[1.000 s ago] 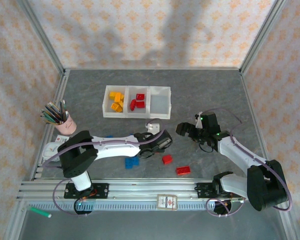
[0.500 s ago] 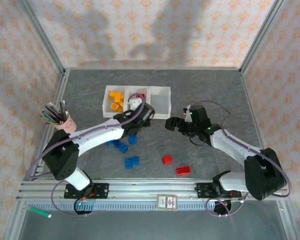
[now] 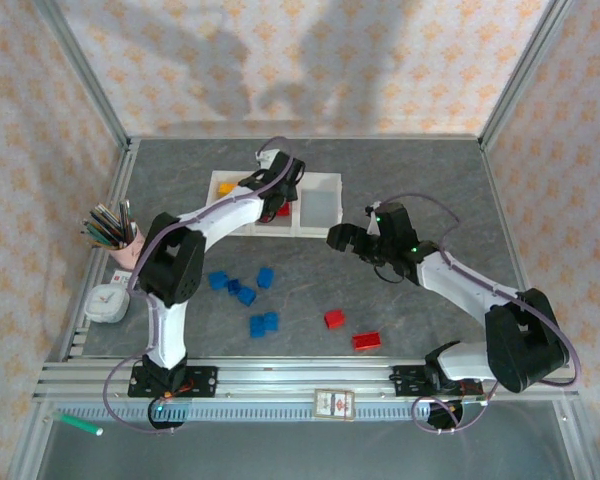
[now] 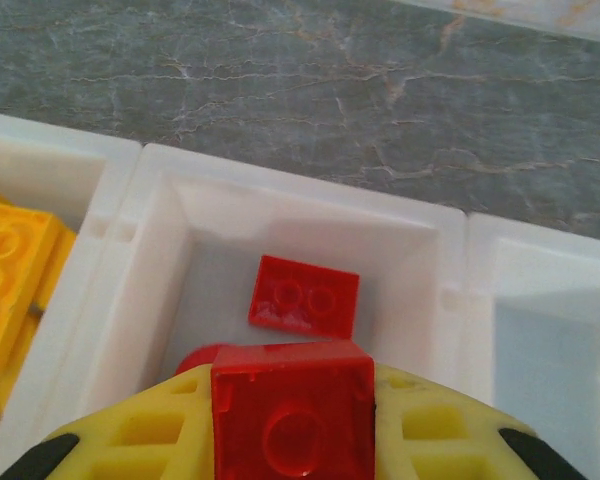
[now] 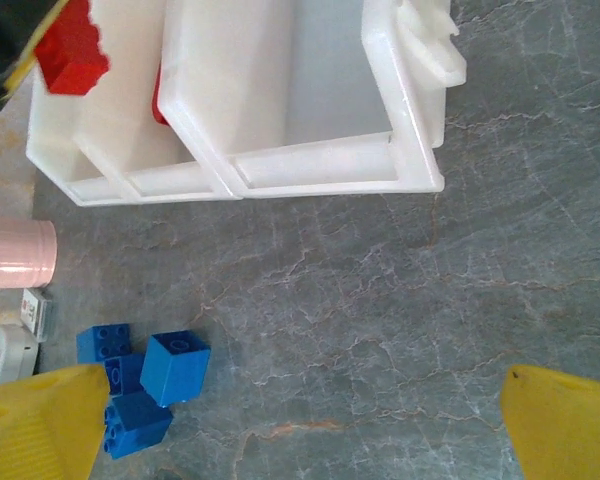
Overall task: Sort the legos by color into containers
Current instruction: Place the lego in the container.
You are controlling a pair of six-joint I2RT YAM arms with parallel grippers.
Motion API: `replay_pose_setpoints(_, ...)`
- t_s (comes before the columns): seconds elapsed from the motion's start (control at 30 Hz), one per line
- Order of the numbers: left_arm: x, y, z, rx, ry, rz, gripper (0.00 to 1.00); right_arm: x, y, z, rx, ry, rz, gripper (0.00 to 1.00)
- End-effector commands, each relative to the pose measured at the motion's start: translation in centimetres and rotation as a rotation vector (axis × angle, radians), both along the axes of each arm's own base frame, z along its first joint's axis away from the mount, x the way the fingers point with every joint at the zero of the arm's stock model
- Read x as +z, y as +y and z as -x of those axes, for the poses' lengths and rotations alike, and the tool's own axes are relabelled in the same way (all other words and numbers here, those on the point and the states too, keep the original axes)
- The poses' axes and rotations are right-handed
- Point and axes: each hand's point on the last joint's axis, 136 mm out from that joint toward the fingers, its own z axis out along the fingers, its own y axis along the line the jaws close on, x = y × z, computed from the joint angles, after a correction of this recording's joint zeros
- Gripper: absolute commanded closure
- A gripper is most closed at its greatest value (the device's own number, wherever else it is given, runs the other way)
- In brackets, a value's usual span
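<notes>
- Top external view, far left: a pink cup [image 3: 128, 252] of pencils stands by the left edge of the table [image 3: 430, 170]. It is well apart from the bricks and plays no part in the sorting.
- The row of white bins [image 3: 320, 232] lies toward the back of the table. Its left compartment holds the yellow bricks [image 4: 10, 270], gathered there by colour.
- The left fingers [image 4: 130, 445] hang over the middle compartment, closed tight on a red brick [image 4: 292, 420]. I judge it is held there to be dropped in with its own colour, since a second red brick [image 4: 304, 296] lies flat on that compartment's floor just beyond it.
- The right compartment [image 4: 550, 350] has no brick in it. As yellow and red have their places, it is most likely meant for blue.
- On the table in front of the bins, the blue bricks [image 3: 242, 290] lie in a loose scatter. Two red bricks [image 3: 334, 319] lie further right, nearer the front edge. None of these is sorted yet.
- The right fingers [image 5: 40, 420] are spread wide and hold nothing. They hover over bare table just in front of the right compartment, with the blue bricks near them in the right wrist view. From there they look well placed to go for a loose brick while the other arm finishes its drop.
</notes>
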Motion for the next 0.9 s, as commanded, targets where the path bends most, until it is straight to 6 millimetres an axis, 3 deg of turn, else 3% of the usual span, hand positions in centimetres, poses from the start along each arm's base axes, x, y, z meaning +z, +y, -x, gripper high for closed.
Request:
replay_pose_setpoints(0.0, 0.2, 0.5, -1.0, -0.016, 0.022, -0.05, 0.68, 1.4, 0.0, -1.2, -0.026, -0.042, 0.008, 0.0)
replay_pose_setpoints(0.17, 1.2, 0.7, -1.1, -0.024, 0.005, -0.053, 0.5, 1.4, -0.2, -1.3, -0.032, -0.047, 0.015, 0.0)
replay_pose_setpoints(0.4, 3.0, 0.5, 0.6, -0.055, 0.012, -0.006, 0.44, 1.3, -0.8, -1.0, -0.042, -0.045, 0.023, 0.0)
replay_pose_setpoints(0.63, 4.9, -1.2, 6.2, -0.144, 0.0, 0.071, 0.41, 0.1, -2.7, 0.3, -0.062, -0.006, 0.042, 0.0)
replay_pose_setpoints(0.87, 3.7, -4.1, 14.3, -0.272, 0.054, 0.081, 0.39, -2.0, -4.8, 2.4, -0.084, 0.062, 0.084, 0.0)
